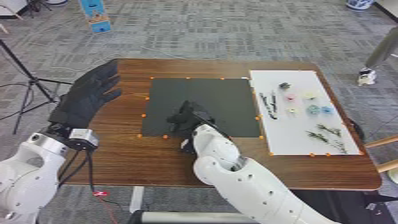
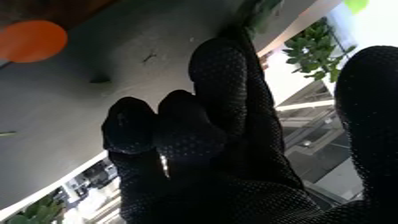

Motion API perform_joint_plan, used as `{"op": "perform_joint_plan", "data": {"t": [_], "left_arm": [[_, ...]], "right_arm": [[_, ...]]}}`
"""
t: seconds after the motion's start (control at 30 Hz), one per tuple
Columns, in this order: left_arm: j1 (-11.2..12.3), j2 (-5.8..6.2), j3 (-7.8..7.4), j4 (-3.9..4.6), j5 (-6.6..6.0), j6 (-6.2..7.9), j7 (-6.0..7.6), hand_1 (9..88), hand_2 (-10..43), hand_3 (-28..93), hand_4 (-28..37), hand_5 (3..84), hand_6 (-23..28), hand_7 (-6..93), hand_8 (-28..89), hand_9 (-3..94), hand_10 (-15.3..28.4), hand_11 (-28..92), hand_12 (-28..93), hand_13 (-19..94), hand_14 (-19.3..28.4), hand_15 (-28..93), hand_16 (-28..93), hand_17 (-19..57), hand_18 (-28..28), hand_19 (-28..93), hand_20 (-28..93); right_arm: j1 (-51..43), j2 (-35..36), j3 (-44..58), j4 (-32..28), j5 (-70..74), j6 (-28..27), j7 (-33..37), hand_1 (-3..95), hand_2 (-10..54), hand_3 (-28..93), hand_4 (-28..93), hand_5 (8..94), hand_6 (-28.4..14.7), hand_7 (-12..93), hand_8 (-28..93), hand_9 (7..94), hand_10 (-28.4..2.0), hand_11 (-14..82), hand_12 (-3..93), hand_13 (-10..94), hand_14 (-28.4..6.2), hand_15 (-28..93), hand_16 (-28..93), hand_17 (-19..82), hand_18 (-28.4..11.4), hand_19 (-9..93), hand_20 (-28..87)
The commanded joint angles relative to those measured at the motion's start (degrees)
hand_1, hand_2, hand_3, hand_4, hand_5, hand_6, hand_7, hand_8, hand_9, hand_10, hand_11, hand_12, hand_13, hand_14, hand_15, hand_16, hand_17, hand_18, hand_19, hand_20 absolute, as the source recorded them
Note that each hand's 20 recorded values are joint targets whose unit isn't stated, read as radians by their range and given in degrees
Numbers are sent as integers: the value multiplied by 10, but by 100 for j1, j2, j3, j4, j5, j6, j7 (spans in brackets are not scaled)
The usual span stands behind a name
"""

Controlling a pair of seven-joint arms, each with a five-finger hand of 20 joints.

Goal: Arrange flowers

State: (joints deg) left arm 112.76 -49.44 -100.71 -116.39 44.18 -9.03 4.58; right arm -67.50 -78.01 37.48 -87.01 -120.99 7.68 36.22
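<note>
A: What's at nine o'clock?
B: The left robot hand (image 1: 86, 95), fingers spread loosely open, holding nothing, beside the brown worktop's (image 1: 123, 140) edge.
A: And the middle?
B: A black mat (image 1: 169, 92), with the right robot hand (image 1: 187, 121) over its seven o'clock part. That one is mostly closed, but I can't tell whether it grips anything; the wrist view has a blurred green leafy piece (image 2: 263, 14) right by it.
A: Three o'clock?
B: A white sheet (image 1: 282, 144): dark stems (image 1: 274, 105) at its nine, pink flower (image 1: 290, 97) at eleven, blue flowers (image 1: 327, 110) at three, green sprigs (image 1: 339, 146) at five.
</note>
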Motion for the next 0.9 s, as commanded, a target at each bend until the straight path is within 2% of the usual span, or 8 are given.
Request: {"op": "perform_joint_plan", "data": {"t": [0.03,0.1,0.2,0.33,0.43,0.9], "left_arm": [[170,-91,-159,-81,16,68,13,280,-95,634,-283,222,9,158,-92,156,74,82,201,109,95,69,78,-110,159,322,86],[260,-103,-215,-131,21,103,46,279,-95,636,-283,222,9,158,-92,156,74,82,201,108,95,69,78,-109,158,322,86],[322,-117,-293,-153,15,87,31,280,-95,633,-283,223,9,156,-92,156,75,83,201,108,95,70,78,-110,159,324,87],[285,-102,-267,-129,10,134,32,279,-95,634,-283,223,9,157,-92,156,74,82,201,108,95,70,78,-110,158,324,86],[207,-97,-224,-92,14,86,8,279,-95,635,-283,223,9,157,-92,156,74,82,200,108,95,70,78,-110,158,323,86],[50,-48,-93,-31,4,41,-27,278,-95,636,-283,222,9,157,-91,156,74,79,201,108,94,69,79,-110,158,322,86]], "right_arm": [[-108,326,-71,-119,-83,-83,-46,236,-70,779,-211,673,-52,213,-97,767,-128,476,420,733,-82,772,460,425,-212,932,492],[-121,447,-93,-200,-17,-107,-82,236,-70,779,-211,673,-52,213,-97,772,-127,476,417,732,-82,771,460,424,-213,932,492],[-178,617,-155,-379,45,-177,-144,236,-70,779,-211,675,-52,213,-97,777,-125,477,416,733,-82,771,459,425,-213,932,490],[-270,619,-110,-484,33,-320,-292,236,-70,779,-211,676,-52,213,-97,777,-126,476,418,733,-82,772,457,426,-212,932,490],[-285,555,-147,-520,29,-313,-269,236,-69,777,-210,677,-52,213,-97,779,-126,475,418,734,-81,772,456,426,-212,932,490],[-358,257,-191,-729,66,-230,-263,235,-68,775,-209,686,-52,212,-96,794,-122,471,414,742,-80,770,456,436,-213,932,496]]}}
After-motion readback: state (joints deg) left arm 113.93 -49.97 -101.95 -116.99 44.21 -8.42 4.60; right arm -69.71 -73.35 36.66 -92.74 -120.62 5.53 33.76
